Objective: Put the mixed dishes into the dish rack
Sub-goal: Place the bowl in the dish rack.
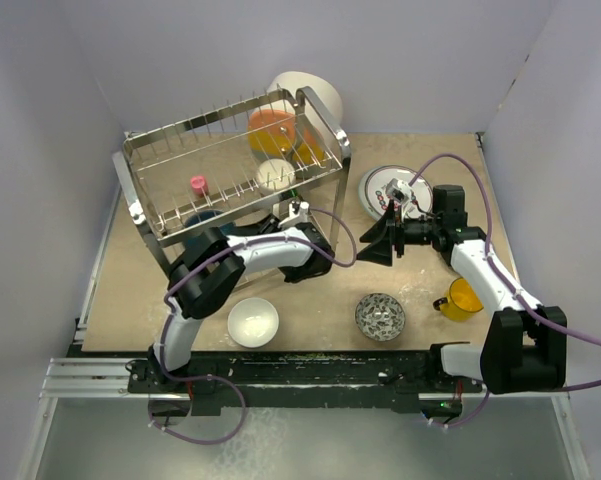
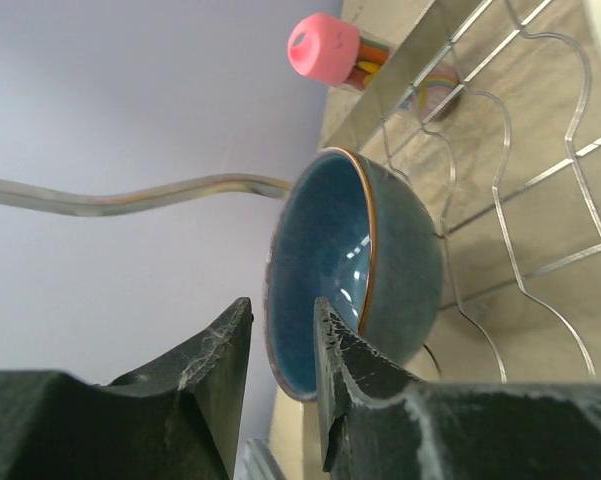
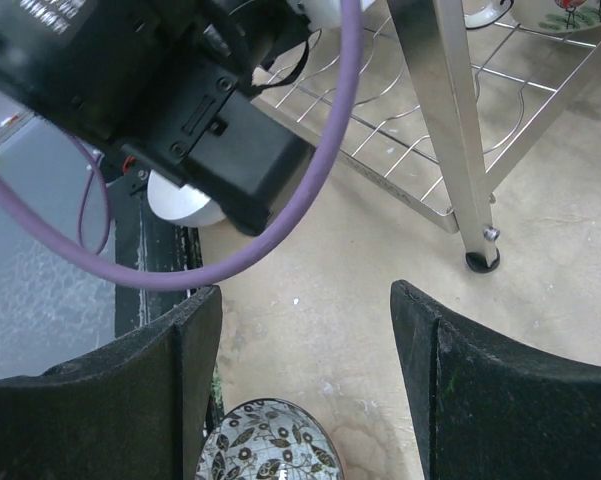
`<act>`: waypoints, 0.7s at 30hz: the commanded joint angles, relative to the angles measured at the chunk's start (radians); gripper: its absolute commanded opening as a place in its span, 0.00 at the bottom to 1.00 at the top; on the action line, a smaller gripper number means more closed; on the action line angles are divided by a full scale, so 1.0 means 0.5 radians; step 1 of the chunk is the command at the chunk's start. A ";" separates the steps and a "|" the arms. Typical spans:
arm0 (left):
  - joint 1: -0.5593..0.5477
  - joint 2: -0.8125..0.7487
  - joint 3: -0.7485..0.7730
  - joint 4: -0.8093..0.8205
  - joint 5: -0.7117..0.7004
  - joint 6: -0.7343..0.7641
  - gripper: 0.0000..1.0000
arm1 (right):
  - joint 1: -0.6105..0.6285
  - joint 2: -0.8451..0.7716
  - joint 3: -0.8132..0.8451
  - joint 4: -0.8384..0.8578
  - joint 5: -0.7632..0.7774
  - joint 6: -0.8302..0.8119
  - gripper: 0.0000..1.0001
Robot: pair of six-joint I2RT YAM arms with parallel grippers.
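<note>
Left wrist view: dark blue bowl (image 2: 380, 270) is upright in the lower tier of the dish rack (image 1: 220, 120). The left gripper (image 2: 280, 380) narrowly straddles its rim; grip cannot be determined. Right gripper (image 3: 302, 295) is wide, empty. Not yet loaded: white bowl (image 1: 253, 321), patterned bowl (image 1: 380, 316) and yellow cup (image 1: 463, 298) toward the tabletop's near edge, and the lettered plate (image 1: 385, 185) beside the rack.

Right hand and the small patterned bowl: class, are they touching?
Apart. The top view shows table between the right hand and the small patterned bowl.
</note>
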 commanded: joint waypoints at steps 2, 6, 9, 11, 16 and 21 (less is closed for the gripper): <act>-0.152 -0.131 0.063 -0.024 0.121 -0.177 0.41 | -0.008 -0.006 0.093 0.000 -0.034 -0.046 0.71; -0.245 -0.151 -0.012 -0.025 0.198 -0.313 0.50 | -0.007 -0.009 0.093 -0.007 -0.032 -0.053 0.71; -0.312 -0.184 -0.070 -0.025 0.268 -0.445 0.53 | -0.008 -0.015 0.093 -0.008 -0.032 -0.056 0.71; -0.373 -0.221 -0.080 -0.023 0.317 -0.500 0.59 | -0.006 -0.015 0.093 -0.011 -0.029 -0.060 0.71; -0.521 -0.347 -0.104 0.213 0.472 -0.376 0.80 | -0.009 -0.018 0.096 -0.019 0.004 -0.079 0.71; -0.621 -0.799 -0.462 1.366 0.935 0.609 0.90 | -0.009 -0.028 0.097 -0.030 0.053 -0.109 0.71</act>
